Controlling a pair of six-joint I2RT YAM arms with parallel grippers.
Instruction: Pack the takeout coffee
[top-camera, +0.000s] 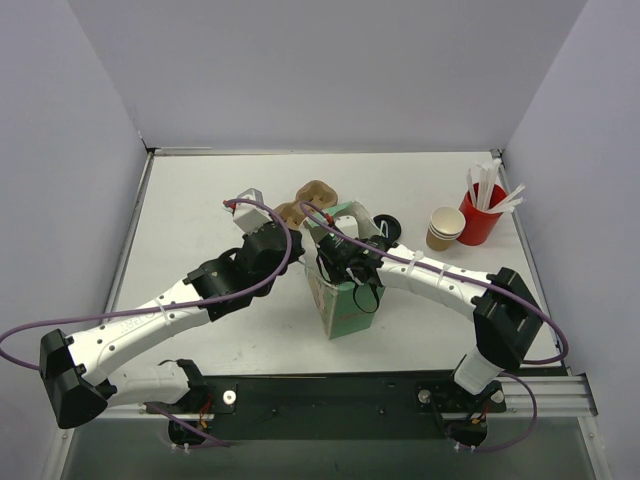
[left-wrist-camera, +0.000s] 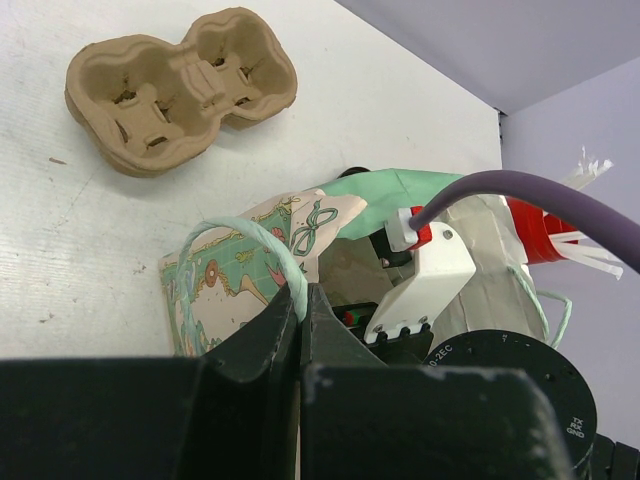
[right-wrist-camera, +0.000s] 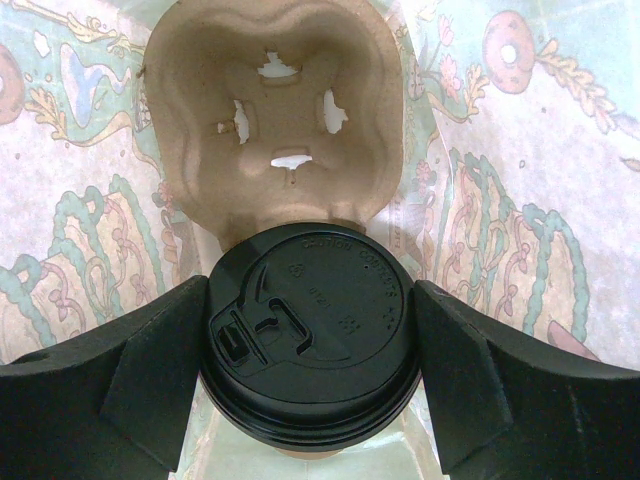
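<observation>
In the right wrist view I look straight down into a patterned paper bag (right-wrist-camera: 520, 150). The takeout coffee (right-wrist-camera: 310, 310), a brown cup under a black lid, sits between my right gripper's (right-wrist-camera: 312, 342) fingers, which press on both sides of the lid. Behind it in the bag lies a pulp cup carrier (right-wrist-camera: 280, 120) with an empty cell. My left gripper (left-wrist-camera: 300, 298) is shut on the bag's green twisted handle (left-wrist-camera: 240, 232), at the bag's (top-camera: 340, 305) left top edge. From above, both grippers meet at the bag mouth and the coffee is hidden.
A second pulp carrier (top-camera: 305, 203) lies on the table behind the bag. At the back right stand a stack of brown cups (top-camera: 445, 228) and a red cup of white sticks (top-camera: 482, 210). A black lid (top-camera: 391, 225) lies behind the right arm.
</observation>
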